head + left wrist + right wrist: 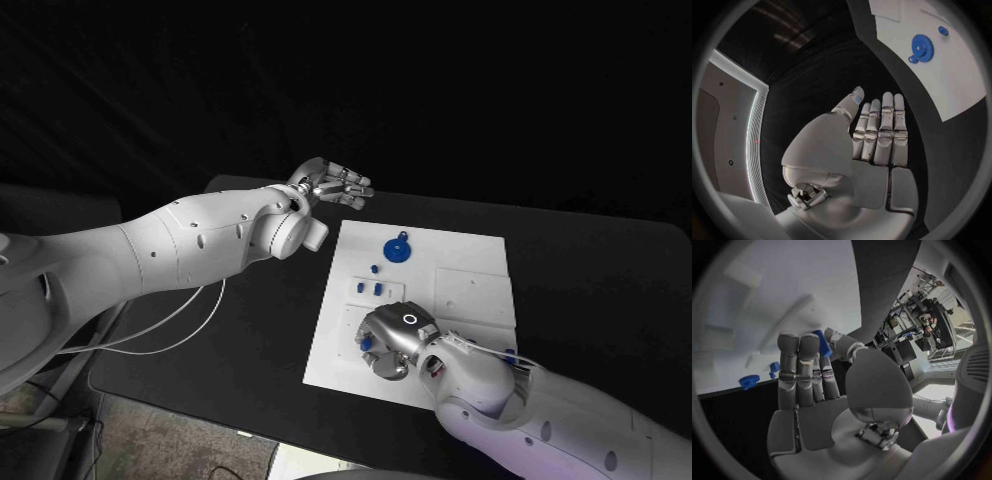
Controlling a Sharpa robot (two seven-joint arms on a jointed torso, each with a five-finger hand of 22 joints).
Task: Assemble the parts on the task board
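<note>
Head view: right hand sits over the task board at its 7 o'clock corner, fingers pinching a small blue part. Seat it squarely, pressing straight down. Left hand hovers off the board at 11 o'clock, fingers straight, holding nothing.

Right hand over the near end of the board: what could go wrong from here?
1. The right hand seems to pinch a small blue part at its fingertips; such a light hold could slip or let the part tilt.
2. That hand covers the near end of the white board from the head camera, so placement may be hard to check.
3. Loose blue pieces lie just beyond the hand and could get knocked.
</note>
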